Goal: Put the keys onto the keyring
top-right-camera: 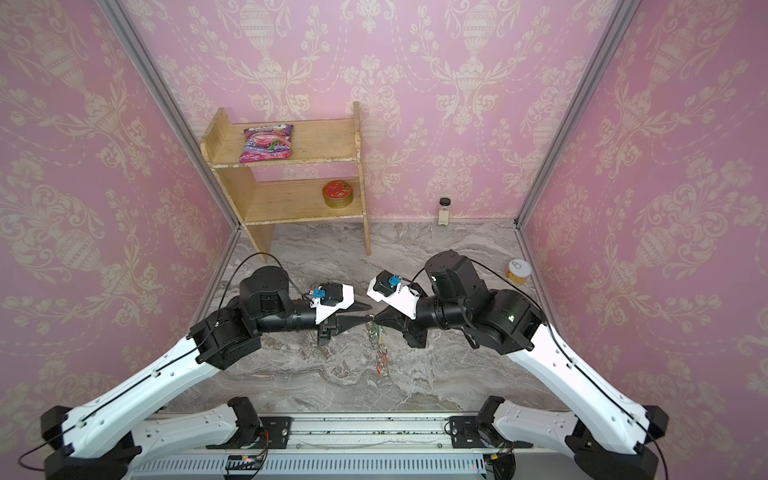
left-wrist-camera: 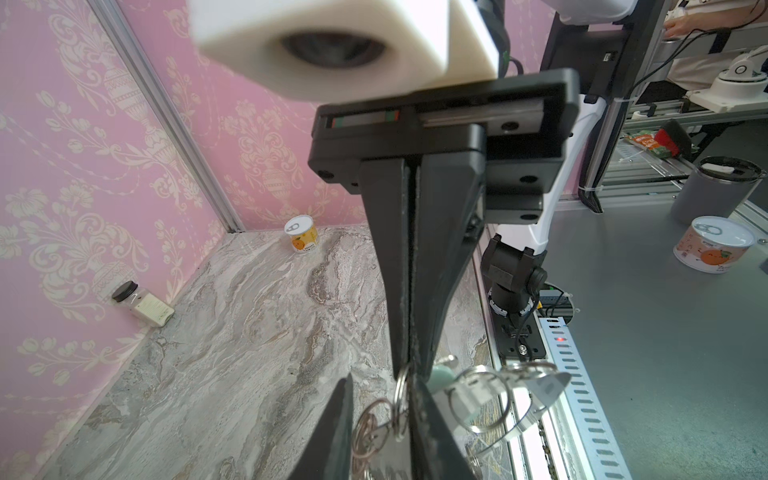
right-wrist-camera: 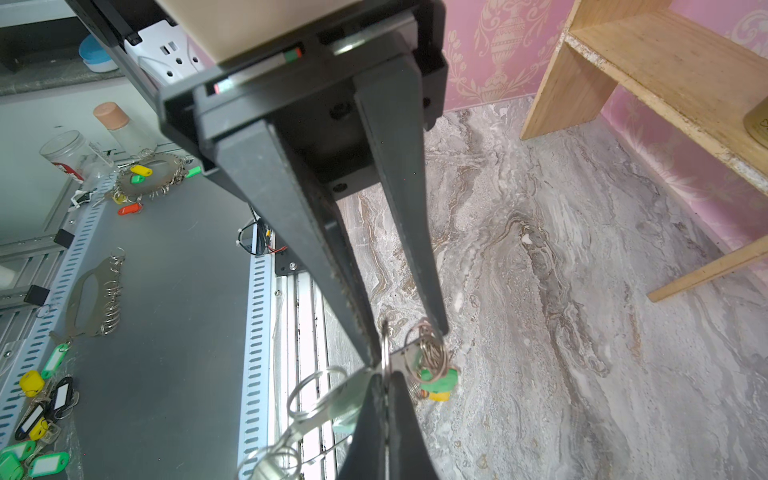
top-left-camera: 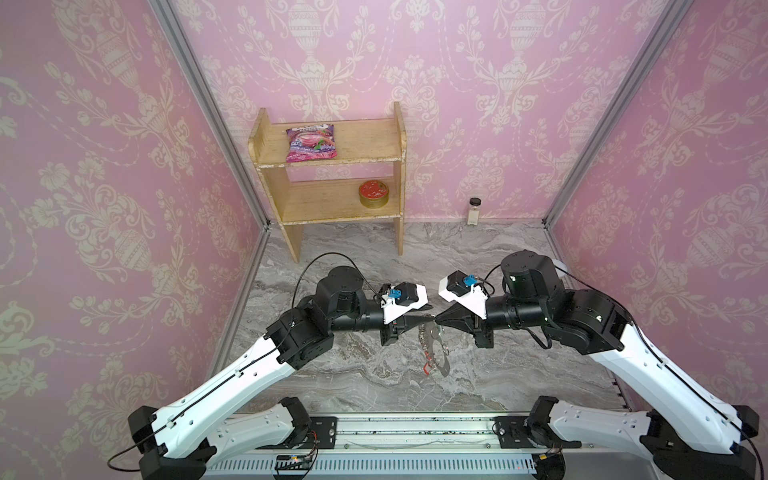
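The keyring (top-left-camera: pixel 444 369), a flat grey hoop rimmed with small loops and coloured tags, hangs in mid-air under the two grippers and shows edge-on in a top view (top-right-camera: pixel 381 353). My right gripper (right-wrist-camera: pixel 386 374) is shut on one of its small silver loops (left-wrist-camera: pixel 401 395). My left gripper (left-wrist-camera: pixel 382 376) meets it tip to tip. Its jaws stand a little apart, with that loop and a linked one between them. The keys (left-wrist-camera: pixel 471 399), with their pale mint tag and a wide split ring, hang right beside the right fingers (right-wrist-camera: pixel 347 401). What they hang from is hidden.
A wooden shelf (top-left-camera: pixel 332 174) at the back left holds a snack bag (top-left-camera: pixel 311 143) and a round tin (top-left-camera: pixel 374 194). A small jar (top-left-camera: pixel 473 210) stands by the back wall and a can (top-right-camera: pixel 518 271) by the right wall. Spare hoops and tags (right-wrist-camera: pixel 93 299) lie outside the cell.
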Action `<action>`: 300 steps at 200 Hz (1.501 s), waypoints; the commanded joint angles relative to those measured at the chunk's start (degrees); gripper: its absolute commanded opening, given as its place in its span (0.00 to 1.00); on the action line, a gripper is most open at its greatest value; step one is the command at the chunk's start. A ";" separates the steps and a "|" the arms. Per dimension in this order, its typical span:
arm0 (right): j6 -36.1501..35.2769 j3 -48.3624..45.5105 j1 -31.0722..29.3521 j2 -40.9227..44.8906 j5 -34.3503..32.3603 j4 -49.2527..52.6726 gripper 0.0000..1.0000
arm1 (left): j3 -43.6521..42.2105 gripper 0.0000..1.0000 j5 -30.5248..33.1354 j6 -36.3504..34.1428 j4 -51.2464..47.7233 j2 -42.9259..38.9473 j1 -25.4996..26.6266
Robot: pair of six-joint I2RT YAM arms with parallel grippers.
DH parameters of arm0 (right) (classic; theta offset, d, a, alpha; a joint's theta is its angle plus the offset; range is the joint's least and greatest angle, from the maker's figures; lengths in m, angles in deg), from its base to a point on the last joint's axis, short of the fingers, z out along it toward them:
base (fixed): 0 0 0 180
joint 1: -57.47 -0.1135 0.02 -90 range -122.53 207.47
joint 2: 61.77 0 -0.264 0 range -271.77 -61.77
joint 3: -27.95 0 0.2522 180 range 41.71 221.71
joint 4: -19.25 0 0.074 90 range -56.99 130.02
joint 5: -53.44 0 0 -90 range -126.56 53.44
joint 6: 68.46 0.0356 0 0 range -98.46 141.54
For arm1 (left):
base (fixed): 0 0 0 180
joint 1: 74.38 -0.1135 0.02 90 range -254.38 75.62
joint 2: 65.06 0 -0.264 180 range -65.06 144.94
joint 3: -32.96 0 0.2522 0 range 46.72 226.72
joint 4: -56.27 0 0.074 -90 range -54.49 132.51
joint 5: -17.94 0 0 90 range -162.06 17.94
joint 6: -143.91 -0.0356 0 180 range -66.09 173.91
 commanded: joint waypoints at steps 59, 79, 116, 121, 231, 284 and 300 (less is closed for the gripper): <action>-0.80 1.52 -0.48 0.18 1.20 -2.28 0.00 | 1.85 0.16 -2.56 0.20 0.11 0.20 0.34; -0.78 1.41 -0.49 0.25 1.16 -2.46 0.00 | 1.97 0.16 -3.69 0.47 0.22 0.00 0.31; -0.95 1.34 -0.55 0.52 1.00 -2.52 0.00 | 2.44 0.14 -5.25 1.14 0.18 0.07 0.33; -0.94 1.41 -0.54 0.64 0.97 -2.56 0.00 | 2.54 0.13 -5.49 1.17 0.02 0.16 0.30; -0.62 1.34 -0.53 1.88 1.33 -3.68 0.00 | 5.00 0.09 -6.66 0.11 -5.52 2.98 0.33; -0.42 1.17 -0.46 2.12 1.83 -3.95 0.00 | 5.27 0.01 -6.32 0.12 -6.10 3.42 0.34; -0.33 1.06 -0.54 2.11 1.88 -4.04 0.00 | 5.27 0.00 -5.95 0.19 -6.03 3.37 0.25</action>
